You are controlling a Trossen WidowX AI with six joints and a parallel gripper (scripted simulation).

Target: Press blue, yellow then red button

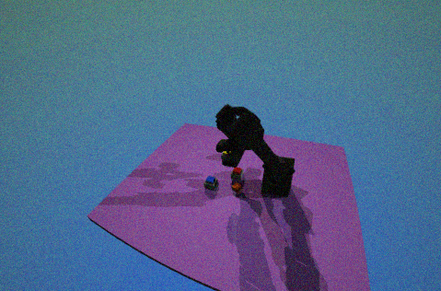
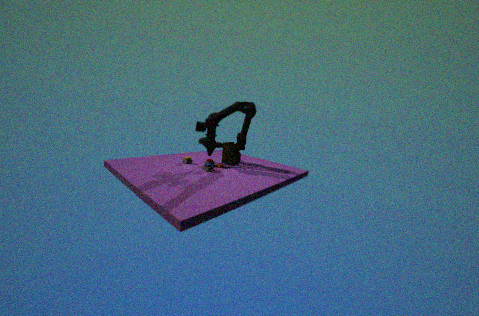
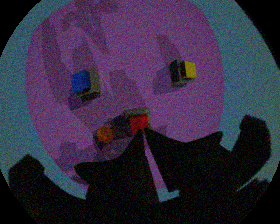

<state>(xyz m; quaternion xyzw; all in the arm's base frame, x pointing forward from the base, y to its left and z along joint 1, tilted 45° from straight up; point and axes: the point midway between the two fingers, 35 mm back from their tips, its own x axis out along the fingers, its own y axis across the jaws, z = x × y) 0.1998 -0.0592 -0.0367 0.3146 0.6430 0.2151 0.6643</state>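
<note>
The blue button [image 1: 211, 180] [image 2: 209, 164] [image 3: 81, 81] stands on a dark housing, left of the red button in the wrist view. The yellow button [image 1: 225, 152] [image 2: 187, 159] [image 3: 190, 70] is at the upper right of the wrist view; the arm partly hides it in the top view. The red button [image 1: 237, 170] [image 2: 209, 160] [image 3: 139, 122] shows just beyond the fingertips in the wrist view. My gripper [image 2: 210, 154] [image 3: 143, 131] is shut and empty, pointing down. Its tips are a little above the red button in the exterior view. The dark fingers hide detail there.
A small orange object [image 1: 237, 187] [image 2: 220, 165] [image 3: 104, 133] lies close beside the red button's housing. The arm's base [image 1: 278, 177] [image 2: 231, 154] stands near them on the purple table [image 1: 163, 235] [image 2: 187, 210] [image 3: 131, 30]. Long arm shadows cross the table.
</note>
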